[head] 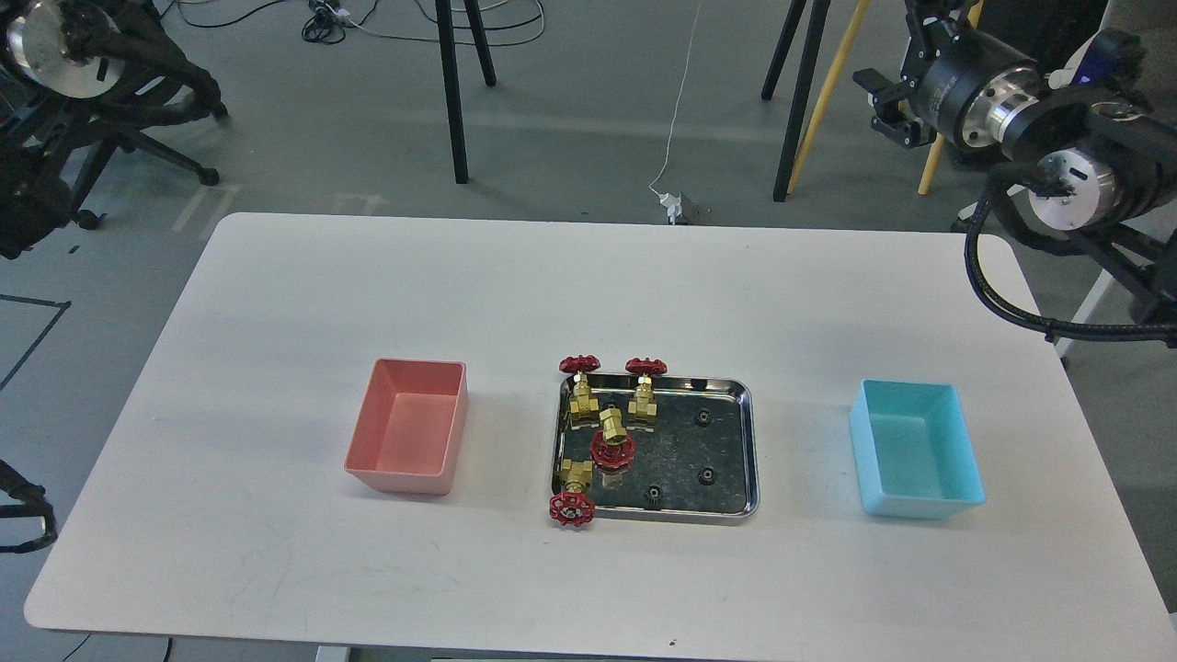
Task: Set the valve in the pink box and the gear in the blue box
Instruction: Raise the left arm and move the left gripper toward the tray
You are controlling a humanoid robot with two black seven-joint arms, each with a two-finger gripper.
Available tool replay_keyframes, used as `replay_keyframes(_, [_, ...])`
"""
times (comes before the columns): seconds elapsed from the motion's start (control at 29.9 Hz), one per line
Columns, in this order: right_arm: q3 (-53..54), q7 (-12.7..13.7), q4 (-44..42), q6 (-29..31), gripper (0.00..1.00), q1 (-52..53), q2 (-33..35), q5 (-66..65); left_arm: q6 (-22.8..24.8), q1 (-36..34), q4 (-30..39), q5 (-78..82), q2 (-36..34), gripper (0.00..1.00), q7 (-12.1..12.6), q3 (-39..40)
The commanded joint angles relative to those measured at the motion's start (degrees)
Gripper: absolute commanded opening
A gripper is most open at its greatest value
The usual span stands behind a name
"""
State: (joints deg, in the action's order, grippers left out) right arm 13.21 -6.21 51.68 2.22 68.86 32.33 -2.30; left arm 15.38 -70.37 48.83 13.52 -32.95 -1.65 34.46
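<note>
Several brass valves with red handwheels lie in the left half of a shiny steel tray (749, 432) at the table's middle: one valve (581, 391) at the back left, another (644, 397) beside it, one (612, 439) in the middle. A further valve (572, 492) overhangs the front left corner. Small black gears sit in the tray's right half, such as a gear (703, 418) and a second (706, 475). The pink box (405, 432) stands empty to the left, the blue box (915, 448) empty to the right. My left gripper (204, 97) and right gripper (885, 103) hang high, beyond the table's far corners, dark and hard to read.
The white table (588, 285) has bare surface all around the tray and boxes. Beyond its far edge are tripod legs (455, 101), a yellow pole (828, 92), cables and a chair base (165, 161) on the floor.
</note>
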Motion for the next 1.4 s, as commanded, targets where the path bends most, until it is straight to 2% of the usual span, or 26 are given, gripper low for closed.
replay_keyframes(0.0, [-0.2, 0.1, -0.1, 0.1, 0.99, -0.5, -0.6, -0.2, 0.0, 0.4, -1.6, 0.1, 0.3, 1.0, -0.3, -0.3])
replay_keyframes(0.23, [0.1, -0.1, 0.0, 1.1, 0.99, -0.4, -0.8, -0.5, 1.8, 1.2, -2.4, -1.6, -0.3, 1.0, 0.0, 0.4])
replay_keyframes(0.3, [0.8, -0.2, 0.0, 1.4, 0.99, -0.4, -0.7, -0.5, 6.6, 1.4, -3.4, -2.6, -0.7, 1.0, -0.3, 0.4])
replay_keyframes(0.37, [2.1, -0.3, 0.2, 1.6, 0.99, -0.4, -0.2, -0.5, 12.6, 1.5, -7.1, -2.8, -0.7, 1.0, -1.0, 0.4])
replay_keyframes(0.43, [3.7, -0.4, 0.3, 1.6, 0.99, -0.5, 0.1, -0.5, 12.6, 1.7, -12.2, -3.0, 0.4, 1.0, -4.7, 0.6])
replay_keyframes(0.5, [5.6, -0.3, 0.3, 1.6, 0.99, -0.4, 0.2, -0.6, 12.6, 1.8, -14.9, -2.0, 2.9, 1.0, -10.8, -0.6])
replay_keyframes(0.53, [6.6, -0.2, 0.3, 1.6, 0.99, -0.2, 0.4, -0.5, 12.6, 1.9, -15.0, -1.7, 3.7, 1.0, -12.8, -1.2])
replay_keyframes(0.57, [7.9, 0.1, 0.3, 1.6, 0.99, 0.0, 0.5, -0.5, 12.6, 2.0, -14.9, -1.0, 3.9, 1.0, -13.7, -2.5])
replay_keyframes(0.63, [9.5, 1.3, 0.3, 2.0, 1.0, 0.3, 0.6, -0.5, 12.6, 2.0, -14.4, 0.9, 3.6, 1.0, -14.3, -5.6])
replay_keyframes(0.74, [9.4, 6.9, 0.2, 4.1, 1.0, 0.9, 1.0, -1.0, 12.6, 1.5, -13.4, 7.5, 3.6, 1.0, -14.6, -8.1])
replay_keyframes(0.8, [9.3, 9.1, 0.3, 5.3, 1.0, 1.7, 2.3, -1.3, 12.6, 1.3, -11.4, 12.7, 3.6, 1.0, -14.6, -8.1])
replay_keyframes(1.0, [7.2, 9.2, -0.3, 9.5, 1.0, 2.2, 3.7, -7.8, 12.6, 2.1, -2.6, 24.2, 2.7, 0.98, -15.6, -8.3])
replay_keyframes(1.14, [7.2, 9.6, -1.7, 10.9, 1.0, 3.2, 3.8, -8.2, 12.6, 4.0, 0.0, 32.8, 5.1, 0.95, -23.0, -8.7])
replay_keyframes(1.2, [7.3, 9.7, -4.0, 11.3, 1.0, 4.4, 3.7, -8.2, 10.3, 5.7, 1.2, 39.0, 7.4, 0.95, -25.1, -8.7])
replay_keyframes(1.27, [7.7, 9.6, -5.9, 11.5, 1.0, 5.1, 3.5, -8.0, 6.4, 8.0, 2.6, 45.2, 8.9, 0.94, -26.0, -8.8])
replay_keyframes(1.37, [7.8, 9.6, -6.2, 12.1, 1.0, 5.4, 3.6, -8.0, 2.0, 11.6, 4.7, 51.0, 10.5, 0.94, -26.4, -8.7])
